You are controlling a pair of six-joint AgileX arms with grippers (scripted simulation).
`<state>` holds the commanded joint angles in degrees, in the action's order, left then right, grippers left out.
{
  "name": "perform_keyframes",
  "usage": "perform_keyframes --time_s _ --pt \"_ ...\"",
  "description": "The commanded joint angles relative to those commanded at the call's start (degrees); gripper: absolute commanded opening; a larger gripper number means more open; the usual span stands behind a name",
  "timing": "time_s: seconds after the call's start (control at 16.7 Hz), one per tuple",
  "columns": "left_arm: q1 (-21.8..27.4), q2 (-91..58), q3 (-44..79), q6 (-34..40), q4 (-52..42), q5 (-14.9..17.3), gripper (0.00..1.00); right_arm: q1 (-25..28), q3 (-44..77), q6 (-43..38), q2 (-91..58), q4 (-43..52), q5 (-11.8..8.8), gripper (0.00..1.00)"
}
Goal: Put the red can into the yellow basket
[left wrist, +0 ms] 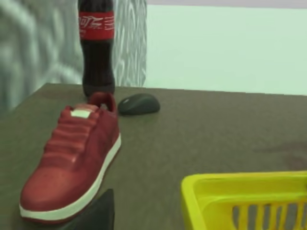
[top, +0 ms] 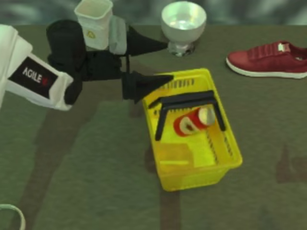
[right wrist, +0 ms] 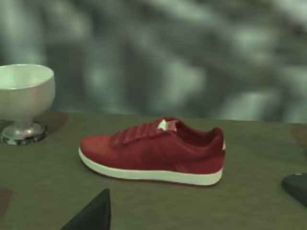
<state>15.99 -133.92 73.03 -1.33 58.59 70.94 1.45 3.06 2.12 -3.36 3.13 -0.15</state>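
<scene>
My left gripper gapes empty beside the slotted yellow plastic basket — small red cylindrical can inside — so I'd retreat clear of its rim.

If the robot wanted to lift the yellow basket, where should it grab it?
Probably the black handle of the yellow basket, taken from straight above. It stands up across the basket as a thin bar that two fingers could close around. The left hand is open just beside the basket's rim. The red can lies inside.

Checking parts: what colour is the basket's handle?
Black; the handle spans the yellow basket, clearest in the top view.
</scene>
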Motion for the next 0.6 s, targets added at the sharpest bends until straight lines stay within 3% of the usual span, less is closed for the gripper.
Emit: perform_keyframes --time_s 0.24,0.6 --pt "-2.45 12.26 -6.44 2.60 -6.46 -7.86 1.00 4.35 11.81 6.95 -12.58 10.22 -0.09 1.00" --pt "-7.44 44.18 -22.34 6.12 -21.06 -25.32 1.00 13.72 44.39 22.56 -46.47 31.28 0.19 1.00"
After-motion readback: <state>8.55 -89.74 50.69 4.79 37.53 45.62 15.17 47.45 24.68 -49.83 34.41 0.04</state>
